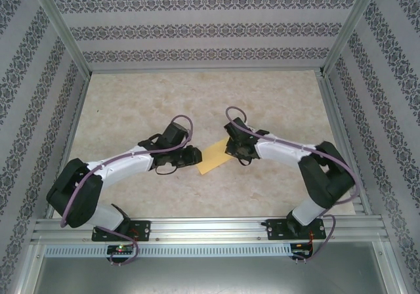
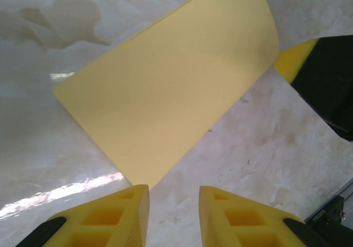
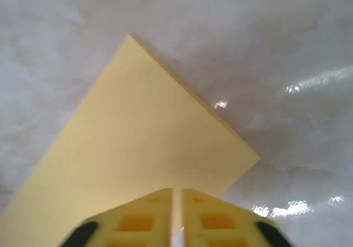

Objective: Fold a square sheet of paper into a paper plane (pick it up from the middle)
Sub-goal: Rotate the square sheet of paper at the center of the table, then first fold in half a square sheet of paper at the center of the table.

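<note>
The thin yellow-orange sheet of paper (image 1: 211,157) lies flat at the middle of the desk (image 1: 197,97), perhaps folded once; there is no plane shape yet. The left end effector (image 2: 174,194) stands apart and empty. The right end effector (image 3: 176,194) is nearly together, and I cannot tell whether it grips.

- The sheet of paper (image 1: 211,157) is plain yellow-orange and unmarked, with a rectangular outline.
- It lies flat on the table (image 1: 131,110), about mid-width, somewhat nearer the near edge and askew to the edges.
</note>
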Available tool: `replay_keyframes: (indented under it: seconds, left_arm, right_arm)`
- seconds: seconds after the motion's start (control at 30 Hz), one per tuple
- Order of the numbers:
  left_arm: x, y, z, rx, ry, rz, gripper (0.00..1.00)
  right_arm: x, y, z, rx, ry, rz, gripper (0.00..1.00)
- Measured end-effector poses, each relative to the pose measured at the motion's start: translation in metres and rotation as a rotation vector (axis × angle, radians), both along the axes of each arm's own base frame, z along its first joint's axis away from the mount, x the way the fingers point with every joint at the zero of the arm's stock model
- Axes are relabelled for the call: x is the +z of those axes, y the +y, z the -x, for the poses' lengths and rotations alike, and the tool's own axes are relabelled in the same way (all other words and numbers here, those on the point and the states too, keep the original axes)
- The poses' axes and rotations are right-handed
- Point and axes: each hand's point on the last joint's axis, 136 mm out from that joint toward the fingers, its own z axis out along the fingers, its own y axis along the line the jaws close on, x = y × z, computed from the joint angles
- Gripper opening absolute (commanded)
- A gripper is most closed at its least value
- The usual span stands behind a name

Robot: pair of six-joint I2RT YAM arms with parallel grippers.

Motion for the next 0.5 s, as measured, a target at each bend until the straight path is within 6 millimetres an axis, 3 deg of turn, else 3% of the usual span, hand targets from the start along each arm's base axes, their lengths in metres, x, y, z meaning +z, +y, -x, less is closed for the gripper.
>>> replay_keyframes:
  seconds: [0.13, 0.2, 0.33, 0.5]
  left_arm:
    - [0.000, -0.018, 0.005, 0.002, -0.014, 0.019, 0.19]
    - [-0.002, -0.029, 0.011, -0.001, -0.017, 0.027, 0.15]
    - [-0.006, -0.046, 0.017, 0.009, -0.028, 0.043, 0.07]
    - [-0.020, -0.056, 0.014, 0.048, -0.021, 0.049, 0.03]
  right_arm:
    - [0.038, 0.010, 0.000, 0.056, -0.122, -0.131, 0.25]
    - [0.045, 0.014, 0.003, 0.095, -0.150, -0.172, 0.17]
    - [0.035, 0.020, 0.017, 0.171, -0.131, -0.214, 0.00]
    - [0.014, 0.026, 0.031, 0.224, -0.069, -0.246, 0.00]
